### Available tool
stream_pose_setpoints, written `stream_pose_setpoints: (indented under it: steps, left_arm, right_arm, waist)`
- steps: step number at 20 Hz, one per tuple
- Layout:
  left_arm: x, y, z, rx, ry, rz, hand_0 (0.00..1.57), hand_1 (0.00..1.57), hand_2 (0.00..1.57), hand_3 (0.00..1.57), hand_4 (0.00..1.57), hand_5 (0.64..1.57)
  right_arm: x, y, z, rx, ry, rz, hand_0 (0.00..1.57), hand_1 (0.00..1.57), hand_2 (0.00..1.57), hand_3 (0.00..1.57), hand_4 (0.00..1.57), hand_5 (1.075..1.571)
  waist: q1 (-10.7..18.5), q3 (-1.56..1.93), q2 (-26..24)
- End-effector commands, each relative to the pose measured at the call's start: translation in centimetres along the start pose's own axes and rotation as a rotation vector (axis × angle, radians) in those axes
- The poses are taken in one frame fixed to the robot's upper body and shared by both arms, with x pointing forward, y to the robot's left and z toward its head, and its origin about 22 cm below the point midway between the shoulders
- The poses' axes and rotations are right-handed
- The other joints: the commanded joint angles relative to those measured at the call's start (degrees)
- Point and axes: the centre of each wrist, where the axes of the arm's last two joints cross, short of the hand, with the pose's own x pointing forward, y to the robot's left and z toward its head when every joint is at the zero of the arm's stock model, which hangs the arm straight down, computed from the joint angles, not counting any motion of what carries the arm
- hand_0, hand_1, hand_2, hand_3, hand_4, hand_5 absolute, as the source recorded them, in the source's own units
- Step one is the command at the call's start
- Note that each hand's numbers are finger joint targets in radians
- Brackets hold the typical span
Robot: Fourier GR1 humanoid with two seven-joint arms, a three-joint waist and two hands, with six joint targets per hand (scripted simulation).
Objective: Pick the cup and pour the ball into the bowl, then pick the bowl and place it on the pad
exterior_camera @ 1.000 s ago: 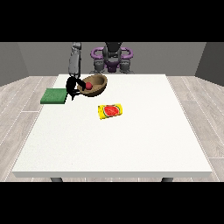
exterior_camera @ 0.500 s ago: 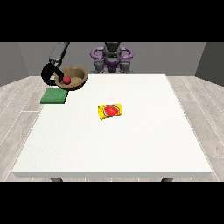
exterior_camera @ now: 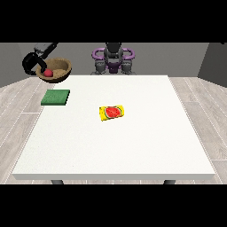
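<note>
Fingers of the hand at the view's left (exterior_camera: 31, 63) are curled round the brown bowl (exterior_camera: 56, 70), red ball (exterior_camera: 47, 72) inside, held up past the table's (exterior_camera: 115, 146) far-left corner. Green pad (exterior_camera: 56, 97) sits nearer, below it; yellow cup (exterior_camera: 111, 112) lies mid-table, nothing between.

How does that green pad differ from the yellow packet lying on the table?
The green pad is plain dark green, while the yellow packet carries a red picture on its face. The pad lies near the table's left edge as the camera sees it; the packet lies nearer the middle. The pad looks a little larger than the packet. Both lie flat on the white table, and neither is touched by a hand.
</note>
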Motion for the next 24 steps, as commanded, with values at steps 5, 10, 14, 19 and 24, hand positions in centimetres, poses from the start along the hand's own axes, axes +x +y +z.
stream_pose_setpoints:
  steps: [5, 10, 14, 19, 24]
  left_arm:
    - [0.0, 0.5, 0.8, -0.019, -0.07, -0.027, 0.0, 0.0, 0.0, 0.0, 1.21, 1.555]
    - [-0.6, 1.1, 1.1, -0.023, -0.097, -0.005, 0.0, 0.0, 0.0, 0.0, 1.21, 1.553]
    - [-0.8, -0.4, 0.0, -0.024, -0.103, -0.002, 0.0, 0.0, 0.0, 0.0, 1.21, 1.555]
    - [-1.0, 1.6, 1.3, 0.012, -0.047, -0.029, 0.0, 0.0, 0.0, 0.0, 1.2, 1.559]
    - [-0.3, 0.4, 0.4, -0.014, -0.082, -0.016, 0.0, 0.0, 0.0, 0.0, 1.19, 1.563]
  right_arm:
    - [-0.4, -3.8, -0.4, -0.025, -0.01, -0.055, 1.57, 1.57, 1.57, 0.46, 1.11, 1.567]
    - [-1.9, 0.0, -0.8, -0.013, 0.007, -0.17, 1.57, 1.57, 1.57, 0.44, 1.06, 1.569]
    - [1.2, 0.5, -1.7, 0.007, -0.008, -0.197, 1.57, 1.57, 1.57, 0.54, 1.02, 1.571]
    - [-2.1, 1.6, -1.2, -0.014, 0.065, -0.282, 1.57, 1.57, 1.57, 0.74, 0.9, 1.569]
    - [-2.4, 0.3, -1.3, -0.15, 0.048, -0.187, 1.57, 1.57, 1.57, 1.09, 0.0, 1.55]
  waist:
    - [1.92, 0.05, 3.91]
    - [2.61, 0.02, 5.98]
    - [2.34, 0.03, 6.83]
    - [0.78, 0.02, 3.6]
    - [1.32, 0.02, 5.04]
